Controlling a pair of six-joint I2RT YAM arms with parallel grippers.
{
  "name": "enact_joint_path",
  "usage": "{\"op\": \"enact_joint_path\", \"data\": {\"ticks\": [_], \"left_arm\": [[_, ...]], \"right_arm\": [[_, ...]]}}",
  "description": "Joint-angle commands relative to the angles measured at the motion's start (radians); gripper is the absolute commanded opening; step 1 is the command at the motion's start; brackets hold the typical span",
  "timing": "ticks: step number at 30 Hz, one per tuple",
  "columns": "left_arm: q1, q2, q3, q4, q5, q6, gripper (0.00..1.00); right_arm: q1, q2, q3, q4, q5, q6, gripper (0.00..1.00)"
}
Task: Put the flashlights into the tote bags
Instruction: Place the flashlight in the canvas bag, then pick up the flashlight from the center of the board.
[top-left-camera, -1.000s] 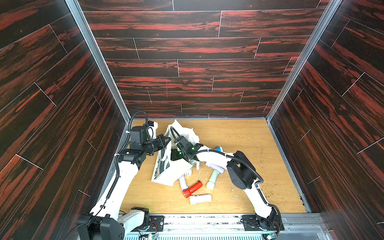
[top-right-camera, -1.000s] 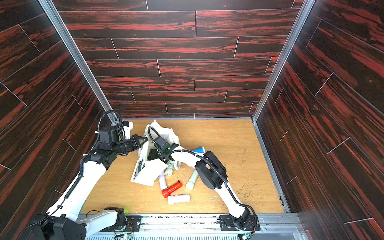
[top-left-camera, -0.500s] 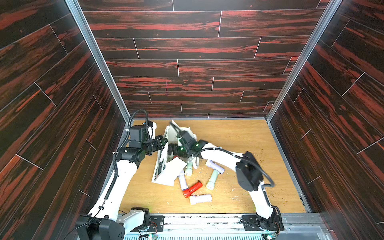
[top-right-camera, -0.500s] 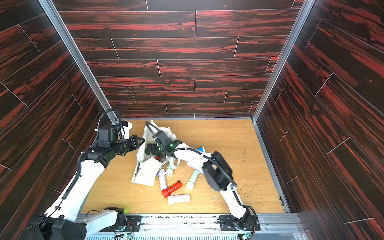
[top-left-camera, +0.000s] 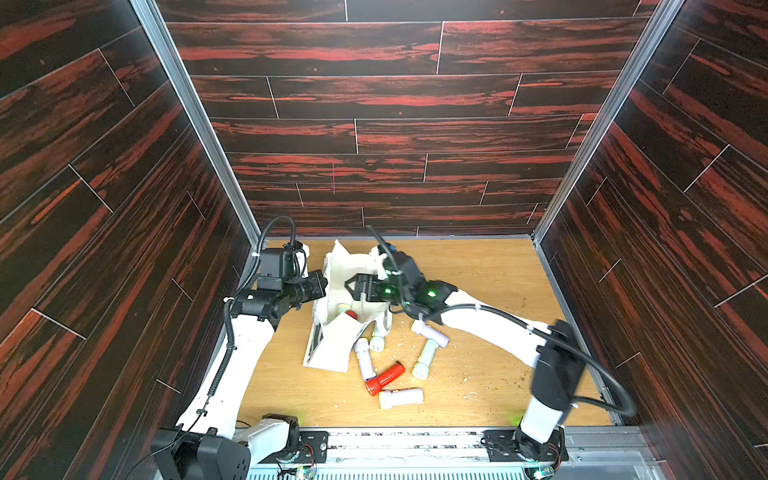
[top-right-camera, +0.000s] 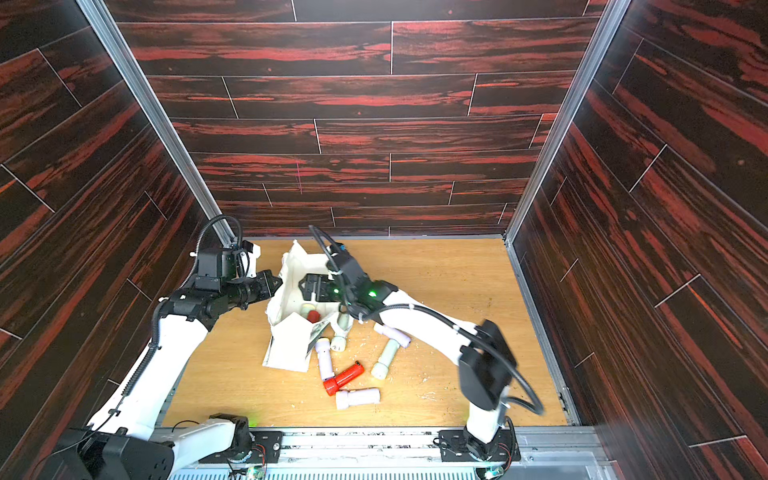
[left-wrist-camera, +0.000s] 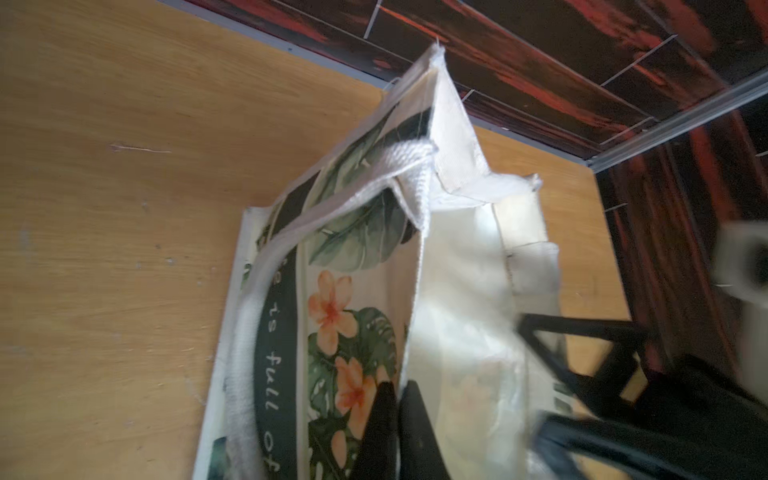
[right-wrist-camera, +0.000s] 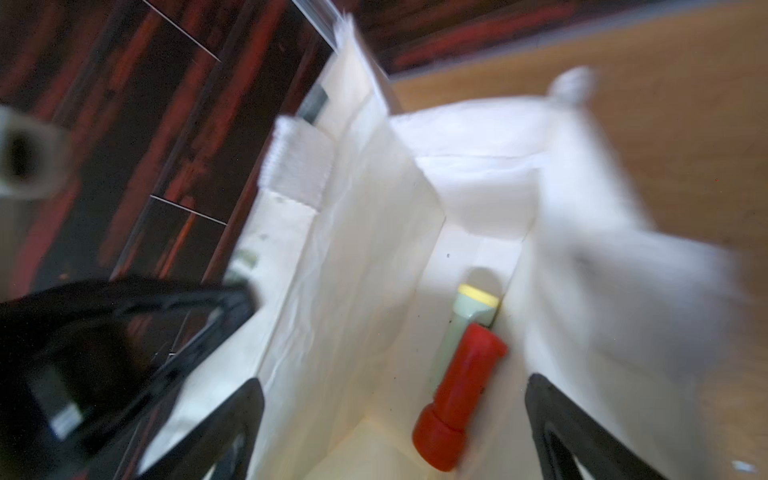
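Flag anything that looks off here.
The bag sags, its near side folded down onto the table, held open by the left gripper pinching its rim. Pale crumbs litter the table around the loose flashlights.

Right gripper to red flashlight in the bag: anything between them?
Nothing. The right wrist view shows the open right gripper above the red flashlight, which lies beside a pale flashlight inside the tote bag; only bare lining between.

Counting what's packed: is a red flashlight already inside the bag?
Yes, a red flashlight lies at the bottom of the bag beside a pale one.
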Motion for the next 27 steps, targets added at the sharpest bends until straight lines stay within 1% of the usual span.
{"op": "enact_joint_path", "data": {"ticks": [1,5,9,12,17,20,23,27], "left_arm": [[-0.007,0.02,0.038,-0.071,-0.07,0.04,0.0],[-0.028,0.043,0.072,-0.112,-0.156,0.068,0.0],[-0.055,0.061,0.095,-0.14,-0.253,0.088,0.0],[-0.071,0.068,0.104,-0.151,-0.309,0.096,0.0],[-0.088,0.07,0.115,-0.169,-0.392,0.114,0.0],[-0.095,0.072,0.124,-0.181,-0.441,0.128,0.0],[-0.1,0.076,0.132,-0.19,-0.483,0.14,0.0],[-0.108,0.081,0.133,-0.198,-0.524,0.151,0.0]], "right_arm": [[0.0,-0.133,-0.081,0.122,0.08,-0.077,0.99],[0.003,-0.257,-0.204,0.182,0.139,-0.15,0.98],[0.001,-0.362,-0.284,0.139,0.185,-0.185,0.98],[-0.002,-0.424,-0.332,0.06,0.206,-0.195,0.97],[-0.006,-0.471,-0.378,-0.162,0.276,-0.162,0.96],[-0.018,-0.486,-0.409,-0.258,0.272,-0.176,0.95],[-0.045,-0.487,-0.427,-0.334,0.215,-0.212,0.95],[-0.11,-0.46,-0.417,-0.459,0.147,-0.244,0.94]]}}
